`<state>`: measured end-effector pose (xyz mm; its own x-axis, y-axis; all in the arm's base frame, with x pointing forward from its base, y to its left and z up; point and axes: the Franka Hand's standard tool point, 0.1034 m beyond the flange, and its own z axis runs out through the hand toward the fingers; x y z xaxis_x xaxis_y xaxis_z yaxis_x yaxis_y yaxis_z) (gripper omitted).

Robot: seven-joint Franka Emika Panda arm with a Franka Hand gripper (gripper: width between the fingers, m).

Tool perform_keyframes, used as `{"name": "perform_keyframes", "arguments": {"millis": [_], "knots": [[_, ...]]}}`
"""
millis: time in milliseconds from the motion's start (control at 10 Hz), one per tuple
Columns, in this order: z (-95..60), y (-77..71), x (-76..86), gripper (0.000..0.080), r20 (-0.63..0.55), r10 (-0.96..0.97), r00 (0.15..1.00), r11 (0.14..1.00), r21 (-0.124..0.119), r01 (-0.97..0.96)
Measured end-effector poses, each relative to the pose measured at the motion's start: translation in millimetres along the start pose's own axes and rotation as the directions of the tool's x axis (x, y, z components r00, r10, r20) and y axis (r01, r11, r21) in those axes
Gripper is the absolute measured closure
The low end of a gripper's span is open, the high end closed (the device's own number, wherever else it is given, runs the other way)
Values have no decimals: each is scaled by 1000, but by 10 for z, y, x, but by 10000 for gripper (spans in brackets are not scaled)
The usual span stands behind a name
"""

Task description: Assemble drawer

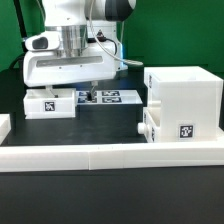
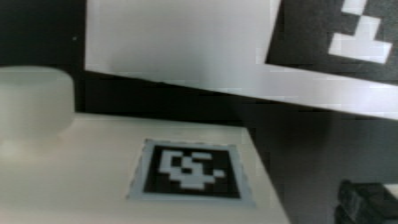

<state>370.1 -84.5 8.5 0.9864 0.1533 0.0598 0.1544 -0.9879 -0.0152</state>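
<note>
Two white drawer pieces show in the exterior view. Large housing (image 1: 181, 103) stands on the black table at that view's right, close behind the long low border wall (image 1: 110, 153). One knobbed tray (image 1: 152, 125) sits against the housing's side facing the exterior view's left, knob pointing that way; a square tag shows on the housing's front face.

Second tray (image 1: 51, 103) lies flat at the exterior view's left, tag on its front face. Marker board (image 1: 108, 97) lies just beside it, toward the exterior view's right.

Gripper (image 1: 92, 88) hangs low over the edge of the flat tray beside the marker board, fingertips near the table surface. Fingers are too small and dark here to tell whether the jaws are parted or closed; nothing seen held.

Wrist view: close, blurred. Tray's tagged face (image 2: 185, 170) fills the lower part, with a rounded white knob (image 2: 32, 102) beside it. Edge of the marker board (image 2: 347, 35) lies beyond a dark strip of table. Part of the tray sits between the jaws.
</note>
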Motion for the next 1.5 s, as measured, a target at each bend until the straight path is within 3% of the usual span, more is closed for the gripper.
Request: {"name": "perform_keyframes", "arguments": {"millis": [600, 800, 900, 1000, 1100, 1500], "knots": [[30, -52, 16, 178, -6, -13, 1000, 1000, -3, 13], [30, -53, 16, 560, -6, -13, 1000, 1000, -3, 13], [30, -53, 16, 560, -6, -13, 1000, 1000, -3, 13], [30, -52, 16, 697, -6, -13, 1000, 1000, -3, 13], [30, -53, 17, 757, -5, -13, 1000, 1000, -3, 13], [30, -53, 17, 757, -5, -13, 1000, 1000, -3, 13]]}}
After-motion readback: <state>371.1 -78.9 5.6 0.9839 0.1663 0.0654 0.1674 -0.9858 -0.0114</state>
